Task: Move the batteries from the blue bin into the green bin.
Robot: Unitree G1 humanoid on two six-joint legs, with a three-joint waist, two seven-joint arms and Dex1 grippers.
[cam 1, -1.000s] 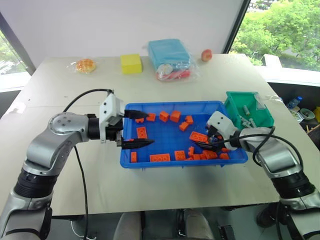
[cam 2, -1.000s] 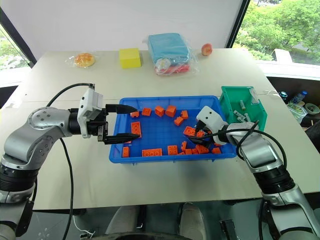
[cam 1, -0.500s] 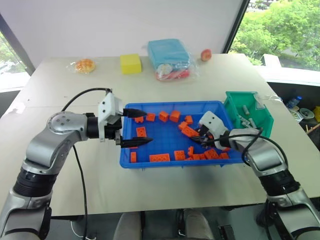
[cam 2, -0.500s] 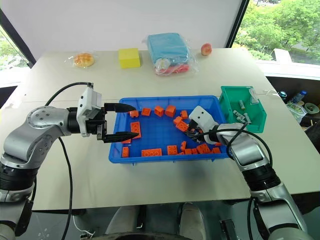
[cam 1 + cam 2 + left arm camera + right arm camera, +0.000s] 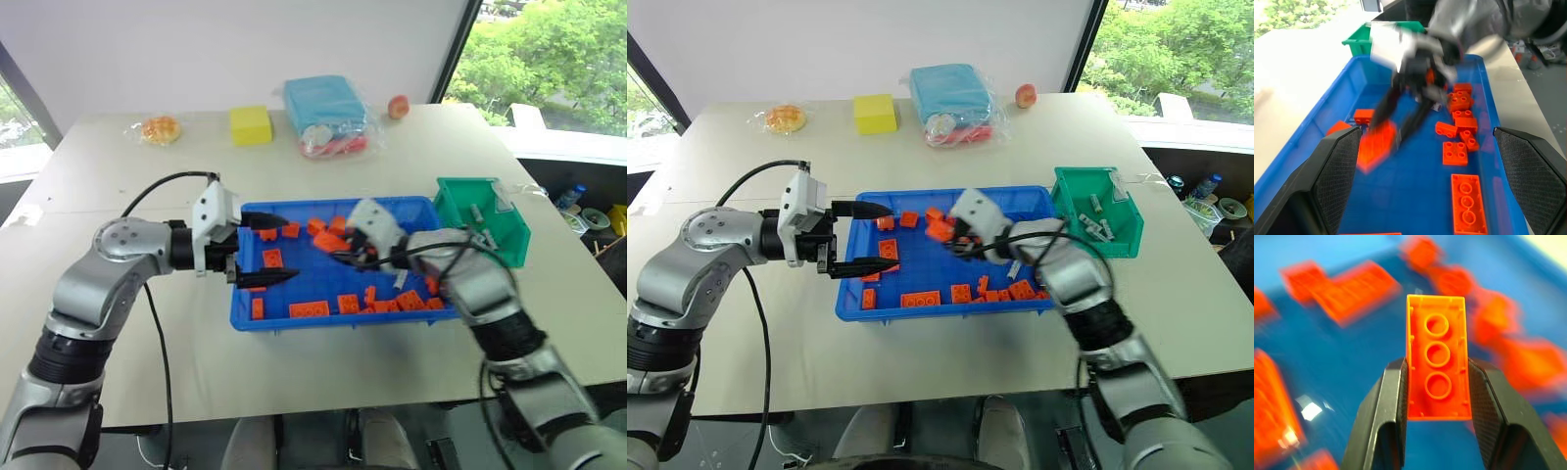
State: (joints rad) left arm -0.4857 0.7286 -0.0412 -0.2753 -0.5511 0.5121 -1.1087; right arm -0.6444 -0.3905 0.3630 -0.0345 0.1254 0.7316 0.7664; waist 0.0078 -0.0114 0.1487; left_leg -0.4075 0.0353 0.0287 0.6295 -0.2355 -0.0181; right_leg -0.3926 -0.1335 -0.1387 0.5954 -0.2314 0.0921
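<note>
The blue bin (image 5: 333,321) lies mid-table with many orange bricks in it. My right gripper (image 5: 340,251) hovers over the bin's middle, shut on an orange brick (image 5: 1438,352) that stands upright between its fingers (image 5: 1388,406). The left wrist view shows that same gripper (image 5: 1400,122) blurred above the bin floor with the brick (image 5: 1376,146). Over the bin's left end, my left gripper (image 5: 287,249) is open and empty. The green bin (image 5: 509,240) sits by the blue bin's far right corner. A few grey batteries (image 5: 1087,223) lie inside it.
Along the table's far side lie a wrapped bun (image 5: 162,128), a yellow block (image 5: 253,124), a light-blue wrapped package (image 5: 328,103) and a small red fruit (image 5: 397,106). A window edge and floor clutter are beyond the table's right side.
My right gripper shut on an orange brick at the blue bin's right end and carried it left to the bin's middle. The left gripper stayed put.
</note>
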